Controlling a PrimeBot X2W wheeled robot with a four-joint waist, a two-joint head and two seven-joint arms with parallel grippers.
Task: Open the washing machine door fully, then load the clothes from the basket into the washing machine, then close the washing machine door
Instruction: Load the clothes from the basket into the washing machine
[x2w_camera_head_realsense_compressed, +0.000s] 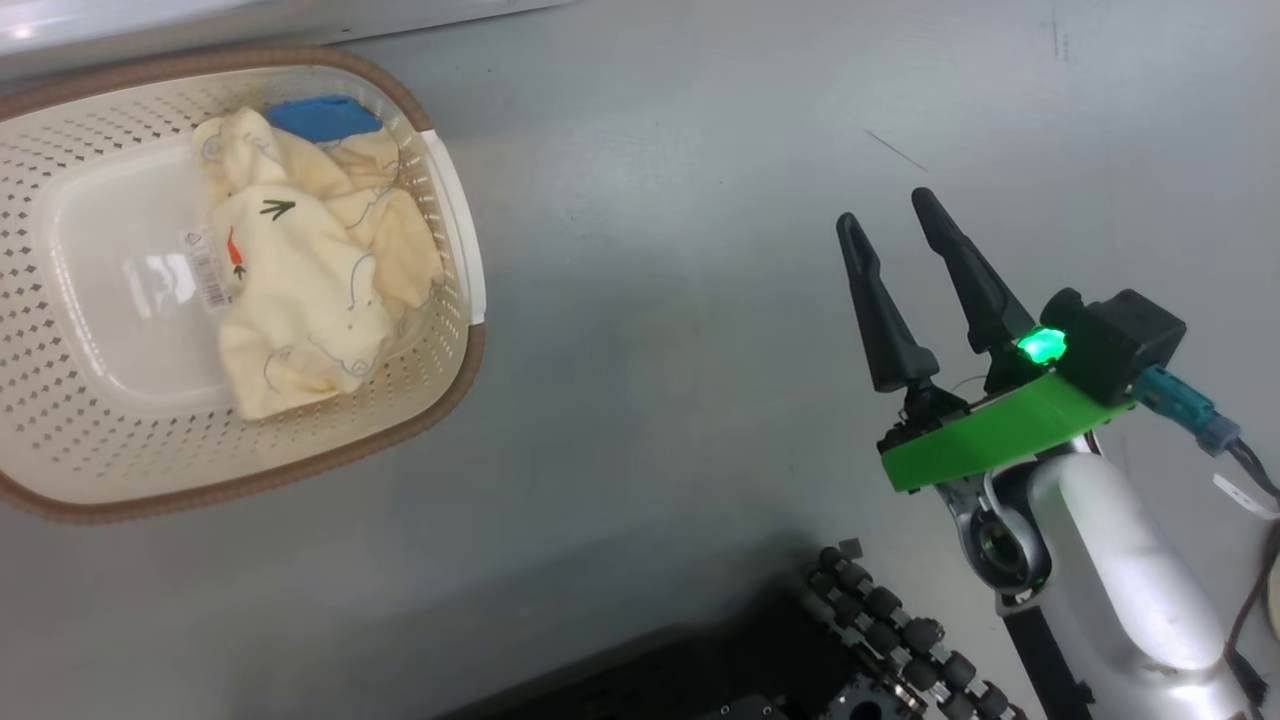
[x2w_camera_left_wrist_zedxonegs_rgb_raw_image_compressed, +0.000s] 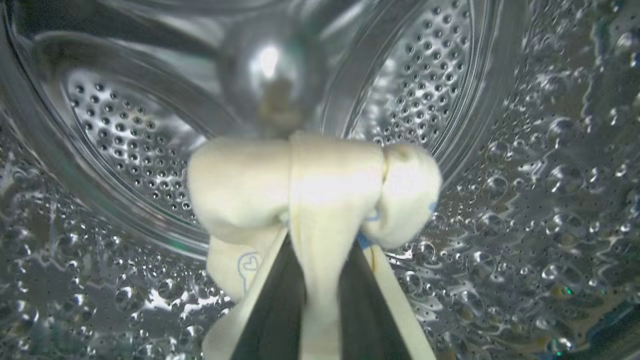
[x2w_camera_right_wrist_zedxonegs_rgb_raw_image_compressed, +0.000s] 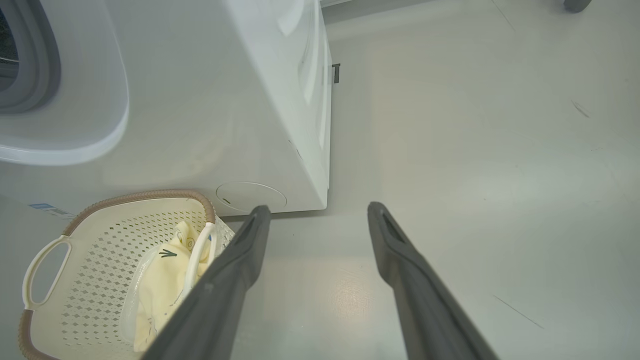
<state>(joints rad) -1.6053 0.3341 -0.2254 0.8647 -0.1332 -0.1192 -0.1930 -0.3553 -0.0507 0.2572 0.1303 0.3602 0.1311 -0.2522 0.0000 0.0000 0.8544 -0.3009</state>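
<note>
A soft cream-yellow garment (x2w_camera_left_wrist_zedxonegs_rgb_raw_image_compressed: 315, 190), frame centre, is clenched in the left hand (x2w_camera_left_wrist_zedxonegs_rgb_raw_image_compressed: 320, 250) inside the perforated steel drum (x2w_camera_left_wrist_zedxonegs_rgb_raw_image_compressed: 125, 130). More cream and blue clothes (x2w_camera_head_realsense_compressed: 310, 290) lie in the perforated cream basket (x2w_camera_head_realsense_compressed: 60, 400), upper left. The right hand (x2w_camera_head_realsense_compressed: 885, 208) is released. Loading looks partway done.

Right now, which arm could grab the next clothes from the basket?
Probably right: the right gripper hangs open and empty beside the basket, while the left gripper grips a cream garment inside the drum.
</note>
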